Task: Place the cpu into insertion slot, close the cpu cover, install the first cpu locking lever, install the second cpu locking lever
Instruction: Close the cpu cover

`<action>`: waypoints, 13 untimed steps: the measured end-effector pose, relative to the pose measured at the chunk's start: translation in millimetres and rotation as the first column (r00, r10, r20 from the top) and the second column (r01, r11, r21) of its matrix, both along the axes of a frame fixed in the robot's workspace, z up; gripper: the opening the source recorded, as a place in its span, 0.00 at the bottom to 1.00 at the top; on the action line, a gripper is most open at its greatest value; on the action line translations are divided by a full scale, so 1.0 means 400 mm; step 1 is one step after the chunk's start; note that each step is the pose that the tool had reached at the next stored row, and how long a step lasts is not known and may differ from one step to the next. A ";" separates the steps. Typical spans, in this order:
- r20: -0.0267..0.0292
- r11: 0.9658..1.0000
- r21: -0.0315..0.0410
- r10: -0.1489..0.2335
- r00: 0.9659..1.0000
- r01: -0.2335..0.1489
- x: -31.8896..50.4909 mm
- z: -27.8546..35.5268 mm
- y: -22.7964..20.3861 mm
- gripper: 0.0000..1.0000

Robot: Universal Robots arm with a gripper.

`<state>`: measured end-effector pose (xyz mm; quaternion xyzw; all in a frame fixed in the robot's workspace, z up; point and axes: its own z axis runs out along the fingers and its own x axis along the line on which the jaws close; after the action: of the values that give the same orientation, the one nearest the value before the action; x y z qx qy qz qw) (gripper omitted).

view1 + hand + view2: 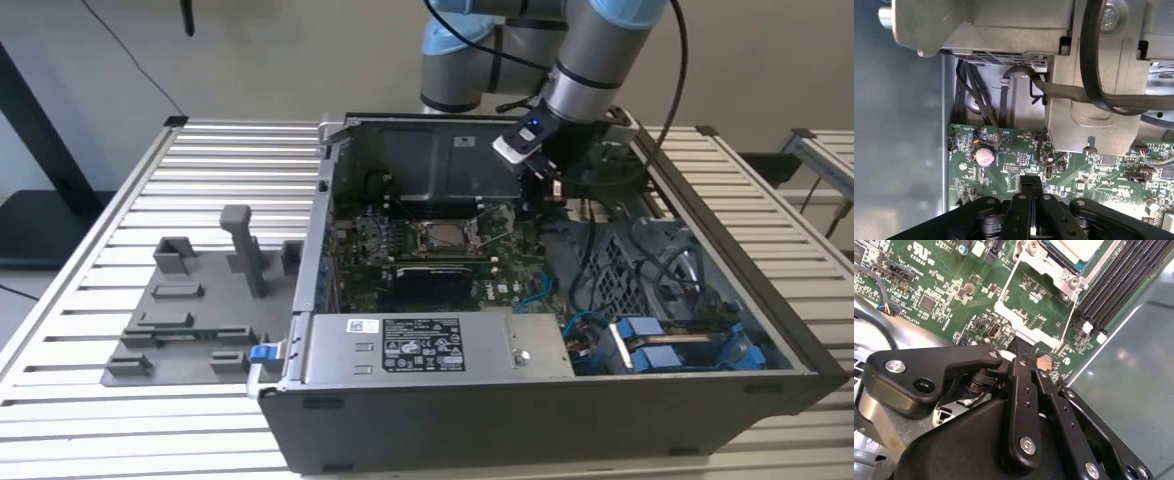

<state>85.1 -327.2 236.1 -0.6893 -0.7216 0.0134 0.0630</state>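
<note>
Tool near cpu cover (contact unclear)

Silver arm, light-blue joint caps, black cable; black screw-studded gripper

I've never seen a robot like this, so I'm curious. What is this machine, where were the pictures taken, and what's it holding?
It's a robot arm reaching into an open computer case on a slatted metal table. One picture comes from a camera standing off the arm. The other two come from cameras riding near its wrist, looking past its black jaws. The jaws look shut with nothing in them, close to the green circuit board. In the second wrist view the silver chip sits in its socket, and its thin metal cover lies flipped open beside it. A grey tray lies at the exterior view's left.
</note>
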 end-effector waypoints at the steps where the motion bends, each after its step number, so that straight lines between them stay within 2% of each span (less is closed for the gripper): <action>1: 0.000 1.000 0.000 0.000 1.000 0.000 -0.004 0.001 0.000 0.11; 3: 0.000 1.000 0.000 0.000 1.000 0.000 -0.011 0.004 -0.002 0.11; 7: 0.000 1.000 0.000 0.000 1.000 0.000 -0.023 0.022 -0.003 0.11; 13: 0.000 1.000 0.001 0.000 1.000 0.000 -0.056 0.037 -0.009 0.11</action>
<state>62.9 -330.9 250.9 -0.6893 -0.7215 0.0131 0.0634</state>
